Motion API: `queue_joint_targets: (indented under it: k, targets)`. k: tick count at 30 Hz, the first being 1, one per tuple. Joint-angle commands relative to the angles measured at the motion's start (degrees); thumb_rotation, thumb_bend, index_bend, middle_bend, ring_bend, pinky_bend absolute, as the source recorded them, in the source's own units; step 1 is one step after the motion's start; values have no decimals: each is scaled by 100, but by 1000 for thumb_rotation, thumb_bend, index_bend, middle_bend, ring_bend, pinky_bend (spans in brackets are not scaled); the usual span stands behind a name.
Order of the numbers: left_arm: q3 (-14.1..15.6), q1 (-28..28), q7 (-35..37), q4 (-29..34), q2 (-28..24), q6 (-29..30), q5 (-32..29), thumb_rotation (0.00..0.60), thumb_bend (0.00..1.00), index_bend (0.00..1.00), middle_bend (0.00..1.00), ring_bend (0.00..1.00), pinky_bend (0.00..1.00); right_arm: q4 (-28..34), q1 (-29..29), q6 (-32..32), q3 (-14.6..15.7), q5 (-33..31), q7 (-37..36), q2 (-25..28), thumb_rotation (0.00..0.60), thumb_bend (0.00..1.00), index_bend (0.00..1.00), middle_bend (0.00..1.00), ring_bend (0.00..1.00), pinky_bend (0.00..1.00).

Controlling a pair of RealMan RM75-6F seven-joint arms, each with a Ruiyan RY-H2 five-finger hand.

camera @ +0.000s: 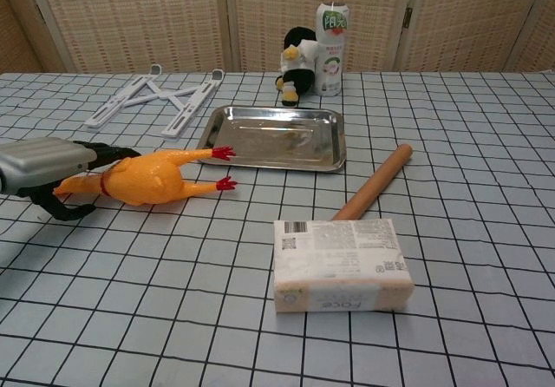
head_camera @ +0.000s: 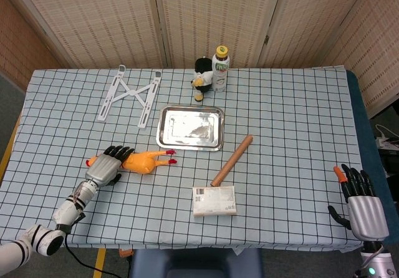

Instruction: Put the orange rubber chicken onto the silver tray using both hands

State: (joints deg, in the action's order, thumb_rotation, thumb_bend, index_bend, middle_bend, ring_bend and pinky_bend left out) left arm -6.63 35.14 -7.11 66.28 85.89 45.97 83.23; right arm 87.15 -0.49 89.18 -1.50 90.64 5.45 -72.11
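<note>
On the left of the checked tablecloth, the left hand has its fingers still open around the neck and head end of the orange rubber chicken, thumb below and the rest over the top in the chest view. The chicken lies on the cloth just left of and nearer than the silver tray, its red feet pointing toward the tray's near left corner (one foot almost touches the rim, though contact cannot be told). Behind the chicken, at the far left, a white folding stand lies flat. Behind the tray stand a black-and-white plush toy and a white drink bottle with a yellow cap, side by side. Right of the tray a wooden rolling pin lies slanted, its near end beside a wrapped tissue pack. At the far right edge, the right hand holds nothing, fingers spread, well apart from everything.
</note>
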Motion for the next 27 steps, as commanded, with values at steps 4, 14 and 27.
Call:
queue_joint_targets:
  k: [4,14,27]
  targets:
    - [135,107,645,-691,426,461,327,600,518,457,379,256,364,-17,12,-9,-7,-21,26,-25,600,195,0,0,0,0]
    - [270,17,1342,-1445,883,1796,846,600,702,772,679,508,643,49,-7,71,48,79,-13,6,600,195,0,0,0,0]
    - [458,-170,819,43,266,2489,1103,600,726,789,698,555,702,2126,1163,-1400,63,719,-267,875,600,192,0,0,0,0]
